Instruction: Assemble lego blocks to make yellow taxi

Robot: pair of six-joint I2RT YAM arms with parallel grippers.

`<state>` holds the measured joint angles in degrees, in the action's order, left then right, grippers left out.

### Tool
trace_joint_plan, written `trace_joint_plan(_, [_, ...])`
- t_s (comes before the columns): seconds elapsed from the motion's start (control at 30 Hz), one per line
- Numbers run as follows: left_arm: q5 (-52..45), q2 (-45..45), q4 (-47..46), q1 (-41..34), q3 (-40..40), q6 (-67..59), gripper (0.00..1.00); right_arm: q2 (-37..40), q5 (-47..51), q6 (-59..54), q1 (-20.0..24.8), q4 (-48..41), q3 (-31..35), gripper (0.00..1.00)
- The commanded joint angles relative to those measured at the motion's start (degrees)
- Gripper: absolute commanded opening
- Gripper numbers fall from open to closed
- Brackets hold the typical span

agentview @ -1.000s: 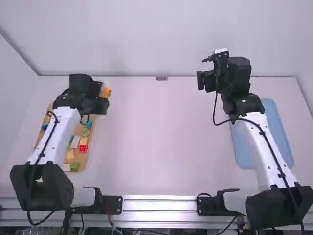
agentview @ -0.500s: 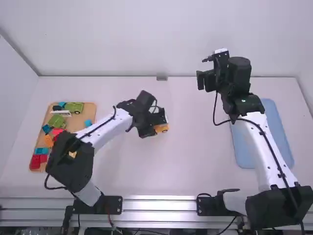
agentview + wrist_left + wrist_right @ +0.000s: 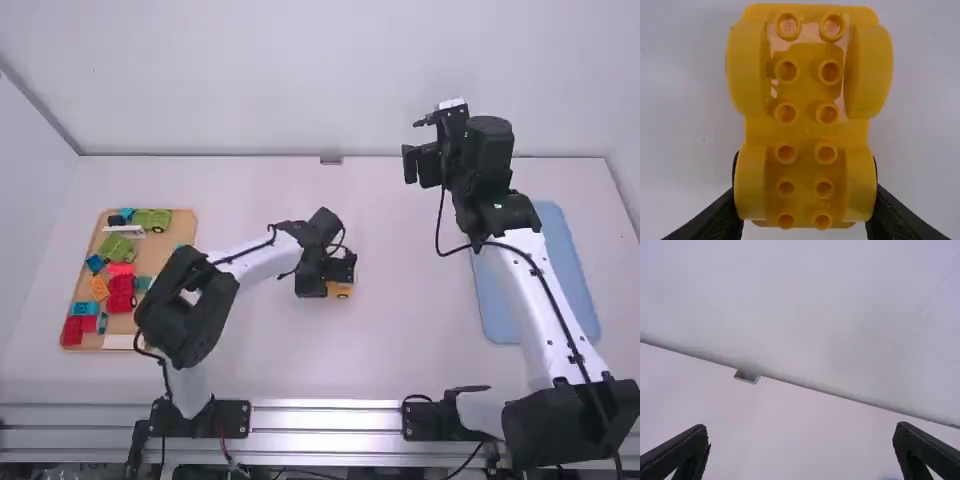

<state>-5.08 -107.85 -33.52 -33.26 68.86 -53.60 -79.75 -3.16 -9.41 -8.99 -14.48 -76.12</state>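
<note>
Currently, the left claw (image 3: pixel 330 285) is clamped on the yellow car base (image 3: pixel 341 291) around the middle of the counter (image 3: pixel 280 350). In the left wrist view, the base shows 2 rows of 6 studs and 4 rounded fenders. The right claw (image 3: pixel 419 164) has its 2 fingers apart, beyond the blue tray (image 3: pixel 562 240). Assorted blocks (image 3: pixel 121 293) lie on the wooden tray (image 3: pixel 160 252) at left.
</note>
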Motion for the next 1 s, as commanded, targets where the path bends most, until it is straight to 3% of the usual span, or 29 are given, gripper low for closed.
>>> trace_joint_plan(0.0, [-2.4,0.0,-0.2,0.2,-1.5,-0.9,0.23,-0.4,0.0,0.1,0.0,0.0,-2.2,0.98])
trace_joint_plan(0.1, [-0.6,0.0,1.8,0.0,-2.4,-0.3,0.27,-0.4,0.0,0.2,0.0,0.1,-2.2,0.98])
trace_joint_plan(0.17, [0.2,0.0,3.3,0.0,-3.1,0.1,0.38,-0.4,0.0,0.2,0.0,0.0,-2.2,0.98])
trace_joint_plan(0.43, [0.2,0.0,5.3,0.0,-4.4,0.2,0.63,-0.4,0.0,0.1,0.0,-0.6,-2.2,0.98])
trace_joint_plan(0.5, [0.2,0.0,5.5,0.0,-4.4,0.2,0.97,-0.4,0.0,0.2,0.0,-0.6,-2.2,0.98])
trace_joint_plan(0.7, [3.1,0.0,5.1,0.2,-2.7,0.2,0.99,-0.4,0.0,0.2,-0.1,-0.8,-2.2,0.98])
trace_joint_plan(0.97, [1.5,4.1,-4.2,3.4,4.9,6.5,0.99,-0.4,0.0,0.2,0.0,-0.7,-2.2,0.98])
